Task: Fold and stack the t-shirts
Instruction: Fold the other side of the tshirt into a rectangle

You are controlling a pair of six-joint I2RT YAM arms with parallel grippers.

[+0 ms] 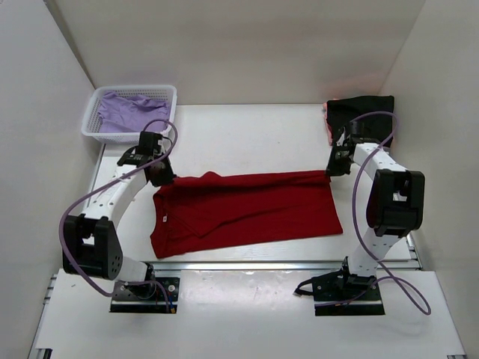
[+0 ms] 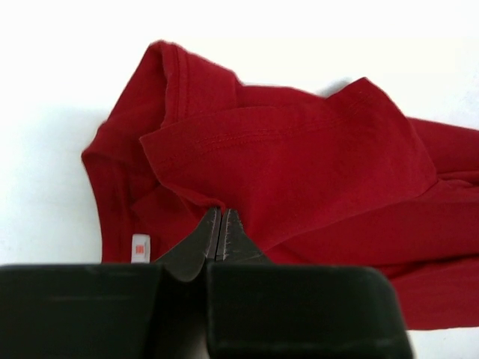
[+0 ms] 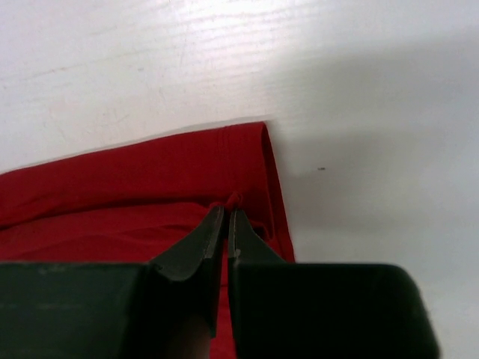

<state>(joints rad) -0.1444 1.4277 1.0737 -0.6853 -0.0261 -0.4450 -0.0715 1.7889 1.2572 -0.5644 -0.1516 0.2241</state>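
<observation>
On the desk point(image 1: 254, 131), we are pinching the red t-shirt point(image 1: 247, 209), lying flat: left tool point(image 2: 221, 217) clamped near its collar, right tool point(image 3: 227, 211) clamped at its hem corner. We are judging it light and limp; folded edges offer the surest hold.

pink shirt point(image 1: 328, 112): mostly hidden under black shirt point(image 1: 363, 112) | neck label point(image 2: 140, 247): print unreadable

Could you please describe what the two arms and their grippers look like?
Both the left arm and right arm have white links and black joint housings. A lavender cable loops along each. The left gripper and right gripper have dark fingers tapering to thin tips.
</observation>
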